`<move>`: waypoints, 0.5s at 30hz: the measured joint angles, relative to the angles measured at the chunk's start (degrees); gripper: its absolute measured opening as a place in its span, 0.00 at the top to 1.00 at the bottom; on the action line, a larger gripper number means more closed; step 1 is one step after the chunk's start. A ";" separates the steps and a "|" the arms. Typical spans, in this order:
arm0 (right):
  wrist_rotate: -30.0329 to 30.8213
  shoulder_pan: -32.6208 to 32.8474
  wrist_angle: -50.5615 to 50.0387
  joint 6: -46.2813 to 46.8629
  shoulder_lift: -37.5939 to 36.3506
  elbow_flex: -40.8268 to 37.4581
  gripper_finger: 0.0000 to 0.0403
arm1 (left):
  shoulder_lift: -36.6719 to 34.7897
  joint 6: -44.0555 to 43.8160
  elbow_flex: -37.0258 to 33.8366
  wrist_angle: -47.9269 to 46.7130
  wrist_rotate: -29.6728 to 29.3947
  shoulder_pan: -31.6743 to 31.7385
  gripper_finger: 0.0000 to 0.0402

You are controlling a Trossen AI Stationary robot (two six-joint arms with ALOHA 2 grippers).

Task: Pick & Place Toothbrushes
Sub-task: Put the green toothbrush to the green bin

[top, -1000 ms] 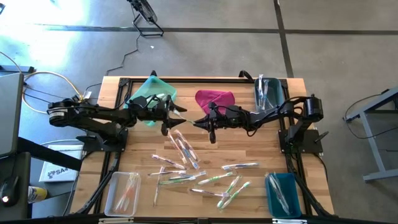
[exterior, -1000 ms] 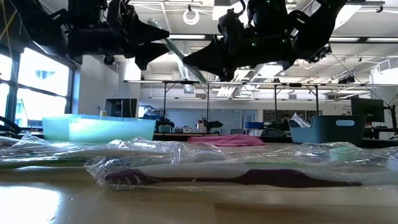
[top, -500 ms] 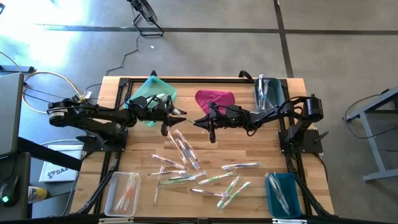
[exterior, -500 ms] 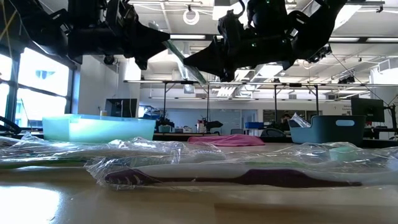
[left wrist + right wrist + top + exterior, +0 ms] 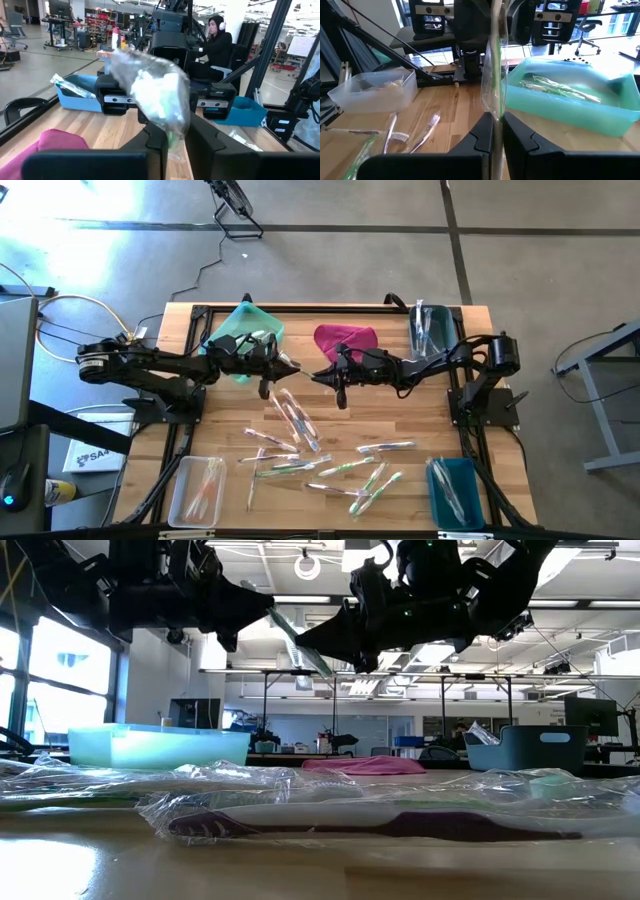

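Above the worktop's [image 5: 440, 430] middle, left tool [image 5: 290, 367] and right tool [image 5: 318, 376] both pinch one wrapped toothbrush [image 5: 300, 643]; bare wood lies beneath.

Looked like a robotics lab: open hall, concrete floor [image 5: 330, 260], strip lights, workbenches, person [image 5: 218, 42] at a workstation.

left gripper [image 5: 287, 367], right gripper [image 5: 320, 376] facing; toothbrushes [image 5: 330, 460] scattered on table [image 5: 420, 415]
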 joint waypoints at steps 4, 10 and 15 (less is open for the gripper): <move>0.04 0.00 -0.02 0.04 0.00 0.00 0.96 | 0.00 -0.01 0.00 0.00 0.02 0.00 0.93; -0.03 0.00 -0.07 0.04 0.00 0.00 0.96 | 0.00 -0.13 0.00 0.00 0.05 0.00 0.97; -0.07 0.00 -0.07 0.02 0.00 0.00 0.96 | 0.00 -0.11 0.00 0.00 0.00 0.00 0.95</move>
